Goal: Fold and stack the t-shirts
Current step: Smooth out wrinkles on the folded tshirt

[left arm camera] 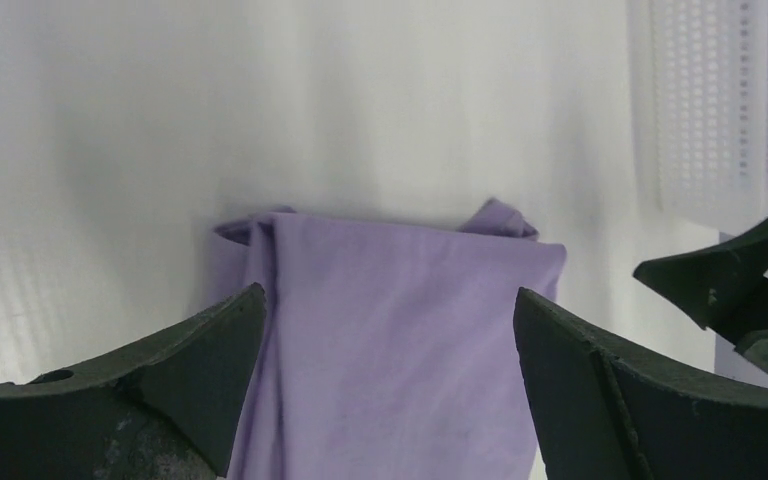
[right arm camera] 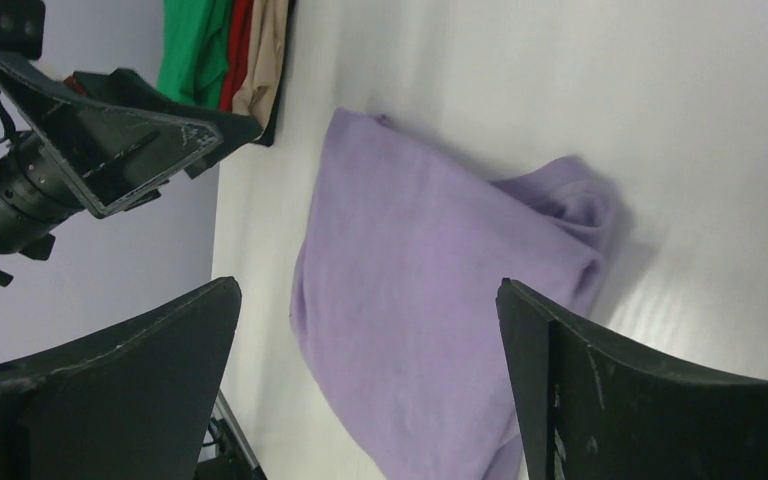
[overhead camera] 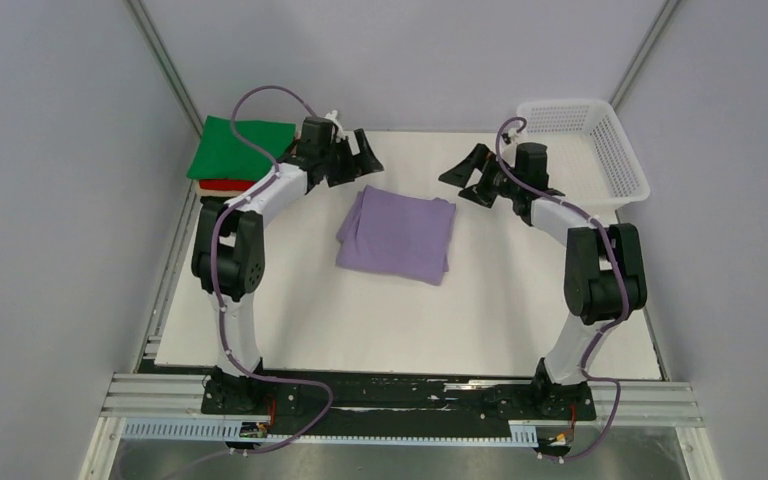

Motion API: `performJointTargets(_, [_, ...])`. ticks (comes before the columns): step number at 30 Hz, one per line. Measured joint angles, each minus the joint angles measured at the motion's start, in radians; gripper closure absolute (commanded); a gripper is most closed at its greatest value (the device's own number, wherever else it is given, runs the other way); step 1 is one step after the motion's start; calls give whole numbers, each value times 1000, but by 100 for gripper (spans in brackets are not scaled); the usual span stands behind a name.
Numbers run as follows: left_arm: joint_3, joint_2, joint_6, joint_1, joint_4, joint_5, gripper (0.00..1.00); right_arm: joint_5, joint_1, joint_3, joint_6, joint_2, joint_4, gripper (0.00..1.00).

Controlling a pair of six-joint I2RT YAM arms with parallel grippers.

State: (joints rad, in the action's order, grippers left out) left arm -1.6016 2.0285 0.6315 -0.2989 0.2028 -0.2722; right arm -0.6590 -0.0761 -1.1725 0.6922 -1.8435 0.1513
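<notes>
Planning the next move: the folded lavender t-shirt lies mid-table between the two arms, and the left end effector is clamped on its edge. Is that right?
Not quite. The left end effector is open and grips nothing: the left wrist view shows its fingers spread apart, clear of the lavender t-shirt. The rest stands: the folded shirt lies mid-table between the two arms.

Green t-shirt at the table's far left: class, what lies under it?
A red t-shirt directly beneath, only its edge showing, and a tan one under that. The green t-shirt covers the rest of both.
</notes>
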Motion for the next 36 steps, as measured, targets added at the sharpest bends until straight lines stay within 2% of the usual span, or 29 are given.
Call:
performJointTargets(6, [1,7,-6,-60,-22,-77,0,-17,-87,14,7,16,0,0])
performJointTargets(10, [-71,119,-4,-68,-18,-101,0,-23,-89,-7,21,-61,12,0])
performJointTargets(14, [-96,226,4,-59,-8,-77,0,-13,-84,-66,34,-190,7,0])
performJointTargets(17, [-105,221,11,-55,2,-37,0,-20,-83,-95,48,-267,11,0])
performJointTargets(20, [-81,210,16,-56,-14,-11,0,-9,-89,-94,51,-264,16,0])
performJointTargets(24, [64,129,30,-65,-82,3,0,49,-114,-3,41,-195,37,0])
performJointTargets(29, [346,-67,68,-100,-133,39,0,131,-184,158,-3,-35,-30,0])
performJointTargets(33, [519,-243,94,-163,-60,101,0,217,-256,251,-40,103,-134,0])
performJointTargets(36, [583,-369,108,-210,44,162,0,264,-279,277,-60,208,-211,0])
